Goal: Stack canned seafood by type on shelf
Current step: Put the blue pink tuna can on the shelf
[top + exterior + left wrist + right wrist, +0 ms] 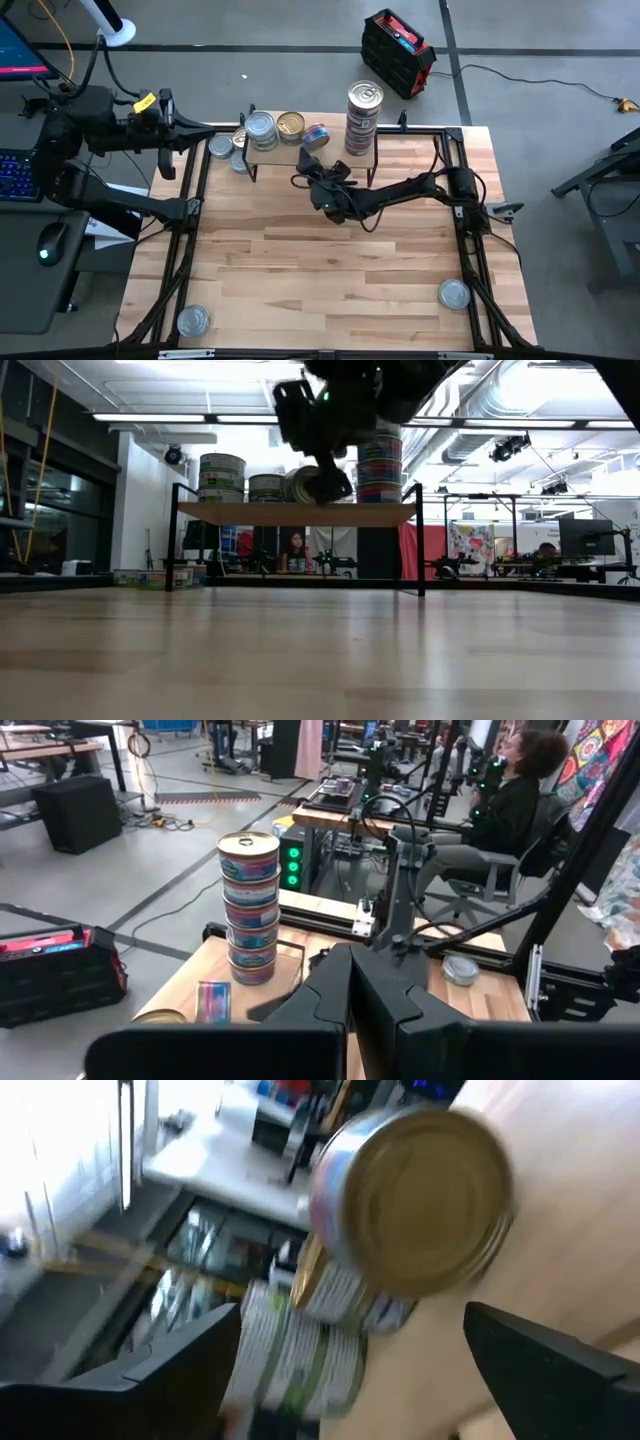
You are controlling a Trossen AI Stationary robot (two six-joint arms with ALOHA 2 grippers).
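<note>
1. The shelf stands at the far centre of the table, its light wood board raised on thin black legs.
2. At the right end of the shelf, a tall stack of tins stands upright, several high, with a gold pull-tab lid on top.
3. At the left end, a silver-lidded stack stands just beside a gold-lidded stack; in the low view the left one is taller.
4. Between those stacks and the tall stack, a tilted tin lies on its side on the board, its gold end turned toward the right wrist camera.
5. Two silver-lidded tins sit on the table at the left end of the shelf, partly under it.
6. A lone silver tin rests at the near left corner of the table; another silver tin rests at the near right.
7. The right gripper is just near of the tilted tin, at shelf-board height. Its fingers are spread wide, one on each side of the tin in the wrist view, with a gap visible; it grips nothing.
8. The left gripper waits beyond the far left table edge, fingers clenched together, holding nothing.
</note>
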